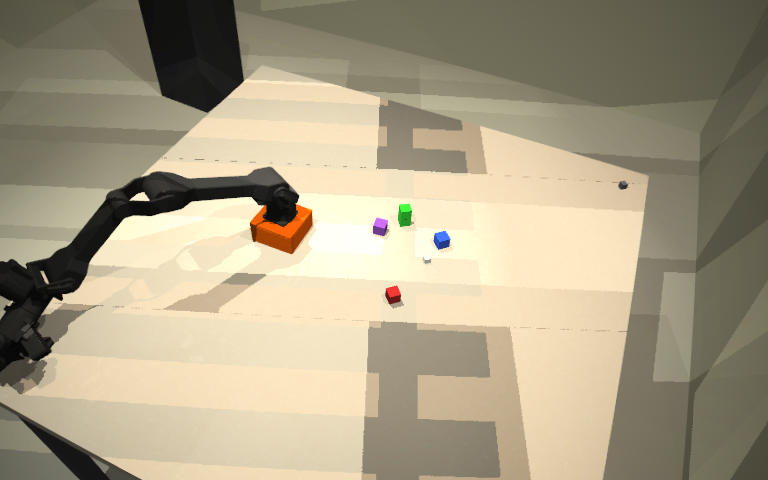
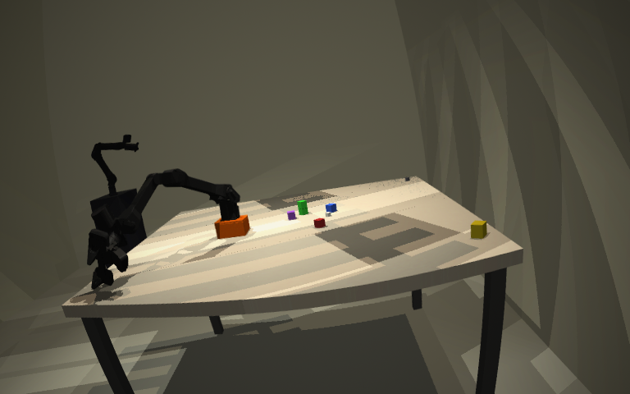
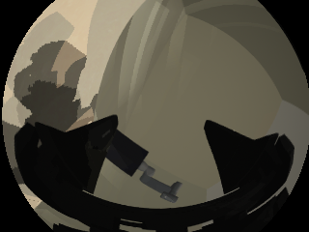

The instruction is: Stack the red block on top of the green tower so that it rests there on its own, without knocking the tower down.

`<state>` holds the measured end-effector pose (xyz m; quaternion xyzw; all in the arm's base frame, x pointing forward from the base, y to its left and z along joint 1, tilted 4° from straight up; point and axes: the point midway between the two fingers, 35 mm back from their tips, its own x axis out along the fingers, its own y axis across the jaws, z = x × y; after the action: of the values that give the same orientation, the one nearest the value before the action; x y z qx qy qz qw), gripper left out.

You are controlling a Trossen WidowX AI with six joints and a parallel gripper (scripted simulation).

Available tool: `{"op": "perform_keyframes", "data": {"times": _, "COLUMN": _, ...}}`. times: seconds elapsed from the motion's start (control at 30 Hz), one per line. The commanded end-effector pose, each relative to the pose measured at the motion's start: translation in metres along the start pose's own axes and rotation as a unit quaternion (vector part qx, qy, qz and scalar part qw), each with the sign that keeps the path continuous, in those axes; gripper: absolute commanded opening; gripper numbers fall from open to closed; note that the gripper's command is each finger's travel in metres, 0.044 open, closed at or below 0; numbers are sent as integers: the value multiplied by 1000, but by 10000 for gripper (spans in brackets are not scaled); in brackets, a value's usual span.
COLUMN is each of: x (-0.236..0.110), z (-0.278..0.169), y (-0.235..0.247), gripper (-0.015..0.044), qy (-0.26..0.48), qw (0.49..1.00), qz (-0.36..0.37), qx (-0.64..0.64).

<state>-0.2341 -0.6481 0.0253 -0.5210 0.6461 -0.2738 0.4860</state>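
Observation:
The red block lies alone on the table, towards the middle. The green tower stands upright a little beyond it. My gripper is open and empty. It hangs at the table's far left edge, far from both blocks. In the wrist view only the two dark fingers, the wall, a camera stand and part of the shadowed tabletop show; no block is seen there. The arm reaches left from its orange base.
A purple block sits left of the tower and a blue block right of it, with a tiny white cube between blue and red. A yellow block lies near the right edge. A black camera stand rises behind the arm.

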Motion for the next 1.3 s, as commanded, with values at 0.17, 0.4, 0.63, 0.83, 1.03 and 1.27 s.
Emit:
{"op": "perform_keyframes", "data": {"times": 0.17, "x": 13, "z": 132, "y": -69, "gripper": 440, "qy": -108, "qw": 992, "qz": 35, "qx": 53}}
{"op": "perform_keyframes", "data": {"times": 0.4, "x": -3, "z": 232, "y": -113, "gripper": 440, "qy": -182, "qw": 977, "qz": 74, "qx": 82}}
{"op": "perform_keyframes", "data": {"times": 0.63, "x": -39, "z": 323, "y": -139, "gripper": 440, "qy": -263, "qw": 954, "qz": 121, "qx": 74}}
{"op": "perform_keyframes", "data": {"times": 0.83, "x": -83, "z": 399, "y": -159, "gripper": 440, "qy": -310, "qw": 933, "qz": 168, "qx": 78}}
{"op": "perform_keyframes", "data": {"times": 1.03, "x": -138, "z": 465, "y": -171, "gripper": 440, "qy": -348, "qw": 909, "qz": 217, "qx": 73}}
{"op": "perform_keyframes", "data": {"times": 1.27, "x": -211, "z": 526, "y": -175, "gripper": 440, "qy": -378, "qw": 882, "qz": 276, "qx": 59}}
